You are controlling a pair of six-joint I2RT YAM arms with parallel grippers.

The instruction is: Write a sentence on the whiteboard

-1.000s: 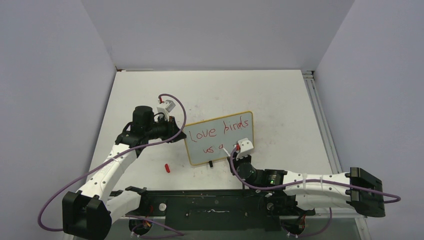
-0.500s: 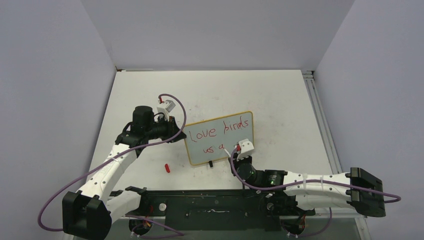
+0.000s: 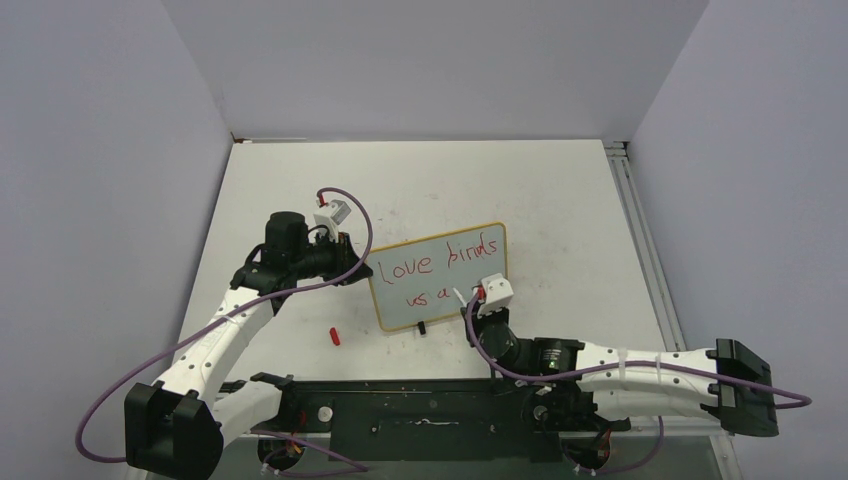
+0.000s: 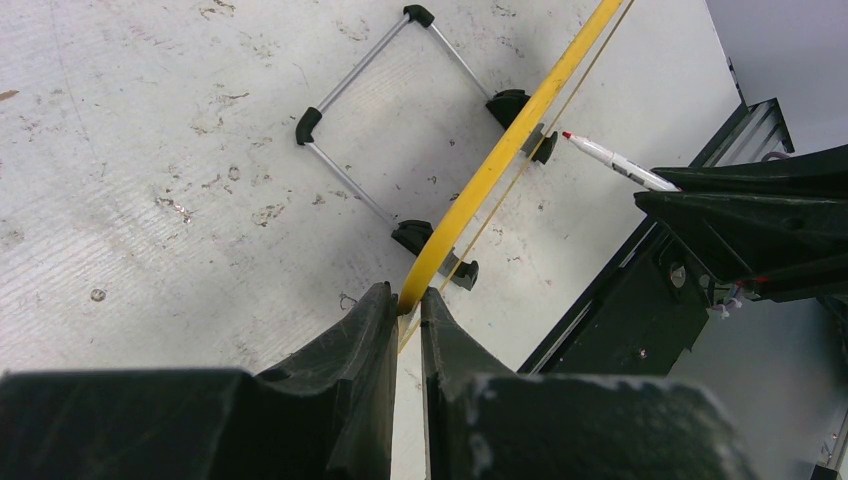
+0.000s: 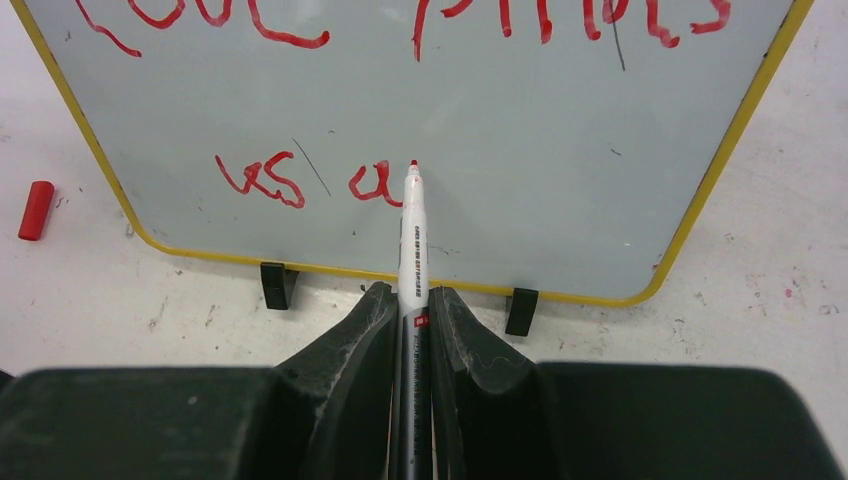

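The whiteboard (image 3: pixel 452 283) stands tilted at mid-table on small black feet. It also shows in the right wrist view (image 5: pixel 520 130). The sentence (image 3: pixel 432 261) reads "love birds", with "vs a" (image 5: pixel 262 180) below it in red. My left gripper (image 3: pixel 357 262) is shut on the board's left edge, a yellow rim (image 4: pixel 500 155) between its jaws (image 4: pixel 408 296). My right gripper (image 3: pixel 473 308) is shut (image 5: pixel 408 292) on a white marker (image 5: pixel 412 235). Its red tip is just right of the "a". In the left wrist view the marker (image 4: pixel 610 158) stands a small gap off the board face.
A red marker cap (image 3: pixel 336 336) lies on the table left of the board's near corner; it also shows in the right wrist view (image 5: pixel 36 210). The board's wire stand (image 4: pixel 350 75) reaches out behind it. A black rail (image 3: pixel 420 405) runs along the near edge.
My right gripper has shifted slightly right and up with the marker, its tip moving off the "a". The left arm and the board have not moved.
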